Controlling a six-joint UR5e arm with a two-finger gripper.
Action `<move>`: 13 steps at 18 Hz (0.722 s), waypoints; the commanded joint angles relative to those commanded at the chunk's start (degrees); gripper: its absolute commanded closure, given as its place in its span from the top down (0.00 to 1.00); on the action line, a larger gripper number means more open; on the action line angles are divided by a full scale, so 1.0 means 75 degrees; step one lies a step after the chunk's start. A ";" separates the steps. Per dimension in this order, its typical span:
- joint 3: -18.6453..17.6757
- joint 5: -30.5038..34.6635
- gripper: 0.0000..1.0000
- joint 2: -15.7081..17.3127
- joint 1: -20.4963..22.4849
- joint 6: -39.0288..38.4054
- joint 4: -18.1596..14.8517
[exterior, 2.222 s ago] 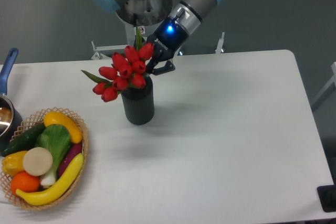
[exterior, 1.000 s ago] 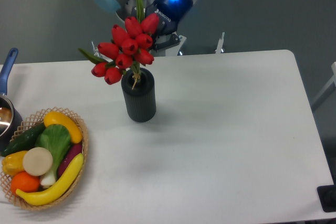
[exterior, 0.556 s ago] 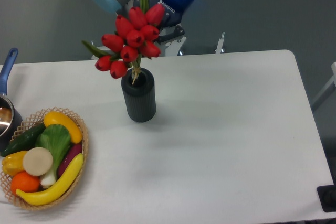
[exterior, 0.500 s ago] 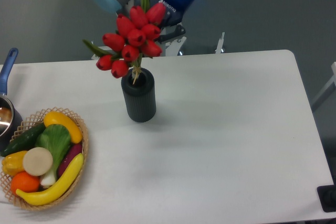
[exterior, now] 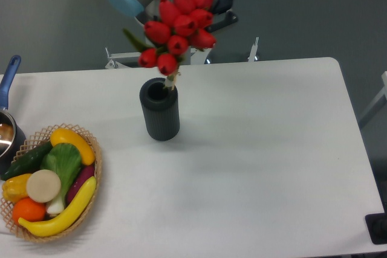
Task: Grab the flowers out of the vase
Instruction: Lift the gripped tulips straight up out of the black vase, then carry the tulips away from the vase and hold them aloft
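The flowers (exterior: 179,30), a bunch of red tulip buds with green leaves, hang in the air above the vase, and their pale stem ends sit just over its right rim. The vase (exterior: 159,109) is a dark ribbed cylinder standing upright on the white table, its round mouth showing. My gripper (exterior: 213,17) is behind the bunch at the top of the frame, shut on the flowers, its fingers mostly hidden by the buds.
A wicker basket (exterior: 91,149) of vegetables and fruit sits at the left front of the white table (exterior: 260,161). A pot with a blue handle (exterior: 7,83) is at the far left edge. The robot's grey pedestal (exterior: 163,4) stands behind the table.
The gripper has lifted the flowers up and to the right; the stems have come out of the vase, whose mouth now shows. The vase has stayed in place.
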 joint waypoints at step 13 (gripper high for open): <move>0.0105 0.2680 0.19 -0.0971 0.1700 0.2669 0.0153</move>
